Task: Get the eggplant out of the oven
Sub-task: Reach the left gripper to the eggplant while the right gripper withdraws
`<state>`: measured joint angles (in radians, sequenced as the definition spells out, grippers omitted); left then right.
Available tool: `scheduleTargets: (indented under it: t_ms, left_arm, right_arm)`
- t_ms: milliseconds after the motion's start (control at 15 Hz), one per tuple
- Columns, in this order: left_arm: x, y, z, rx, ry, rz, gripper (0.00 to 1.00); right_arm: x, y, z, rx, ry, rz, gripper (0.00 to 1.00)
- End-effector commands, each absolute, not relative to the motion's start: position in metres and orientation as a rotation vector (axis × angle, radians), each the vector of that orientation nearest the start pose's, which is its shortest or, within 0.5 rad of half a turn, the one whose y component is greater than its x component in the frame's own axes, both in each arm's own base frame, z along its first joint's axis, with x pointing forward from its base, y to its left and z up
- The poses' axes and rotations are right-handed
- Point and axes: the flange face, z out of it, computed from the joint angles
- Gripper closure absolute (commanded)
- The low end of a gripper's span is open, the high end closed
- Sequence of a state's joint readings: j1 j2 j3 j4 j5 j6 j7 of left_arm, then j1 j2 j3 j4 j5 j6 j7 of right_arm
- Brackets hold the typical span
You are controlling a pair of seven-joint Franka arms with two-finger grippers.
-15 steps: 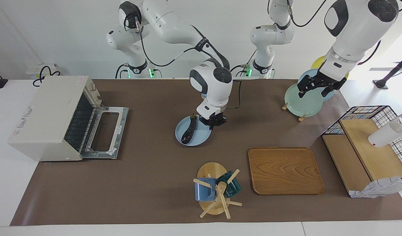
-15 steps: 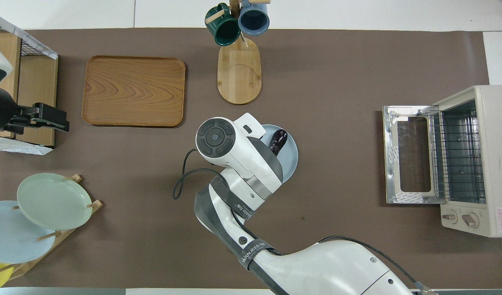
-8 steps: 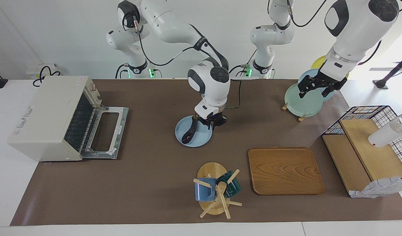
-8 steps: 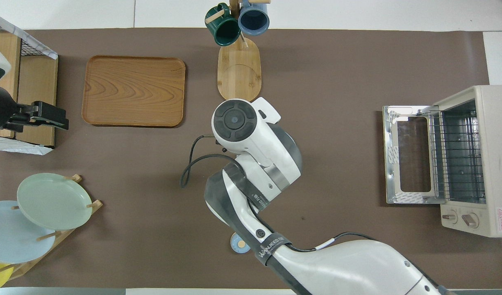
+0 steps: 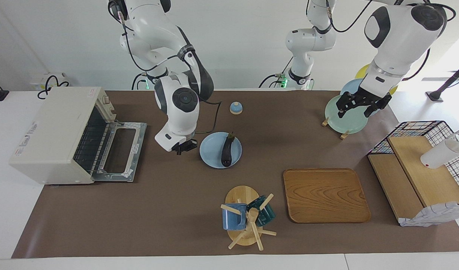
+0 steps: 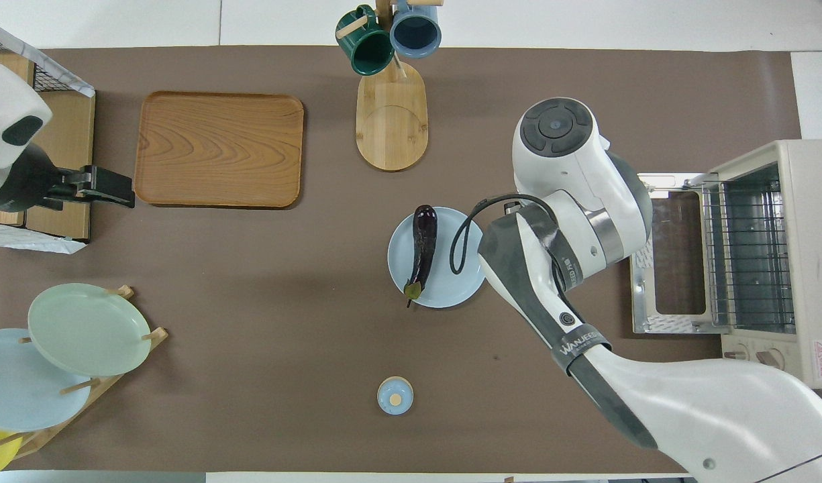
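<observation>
The dark purple eggplant (image 5: 228,150) lies on a light blue plate (image 5: 212,153) in the middle of the table, its stem end nearer to the robots; it also shows in the overhead view (image 6: 423,245) on the plate (image 6: 454,285). The cream oven (image 5: 53,129) stands at the right arm's end with its door (image 5: 120,150) dropped open and its racks bare; in the overhead view the oven (image 6: 806,201) is partly covered by the arm. My right gripper (image 5: 185,146) is nearly closed and empty, between the oven door and the plate. My left gripper (image 5: 356,108) waits open, raised by the wire basket.
A mug rack (image 5: 244,217) with two mugs and a wooden tray (image 5: 325,195) lie farther from the robots than the plate. A plate rack (image 5: 343,112) and a wire basket with a wooden shelf (image 5: 420,168) stand at the left arm's end. A small blue round knob-topped thing (image 5: 235,108) sits nearer to the robots.
My right gripper swung from the plate toward the oven. The eggplant still lies on the plate. The left arm barely moved.
</observation>
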<state>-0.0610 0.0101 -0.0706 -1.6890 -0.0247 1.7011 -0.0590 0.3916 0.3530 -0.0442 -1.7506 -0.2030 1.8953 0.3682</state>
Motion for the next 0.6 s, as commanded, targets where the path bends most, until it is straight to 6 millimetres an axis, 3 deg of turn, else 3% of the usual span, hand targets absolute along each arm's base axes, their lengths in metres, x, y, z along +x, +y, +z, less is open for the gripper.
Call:
scheduleTargets:
  t_ms: [0, 200, 467, 533]
  left_arm:
    - [0.551, -0.125, 0.556, -3.187, 0.121, -0.041, 0.0]
    - [0.55, -0.202, 0.526, -3.208, 0.08, -0.05, 0.0]
    - [0.542, -0.316, 0.464, -3.264, -0.035, -0.104, 0.0]
    - [0.54, -0.335, 0.452, -3.278, -0.05, -0.134, 0.0]
  right_arm:
    - [0.565, 0.154, 0.333, -3.439, -0.169, 0.219, 0.95]
    - [0.563, 0.092, 0.309, -3.418, -0.146, 0.232, 0.95]
    - [0.553, 0.066, 0.293, -3.4, -0.114, 0.203, 0.94]
    - [0.552, 0.062, 0.292, -3.4, -0.122, 0.211, 0.94]
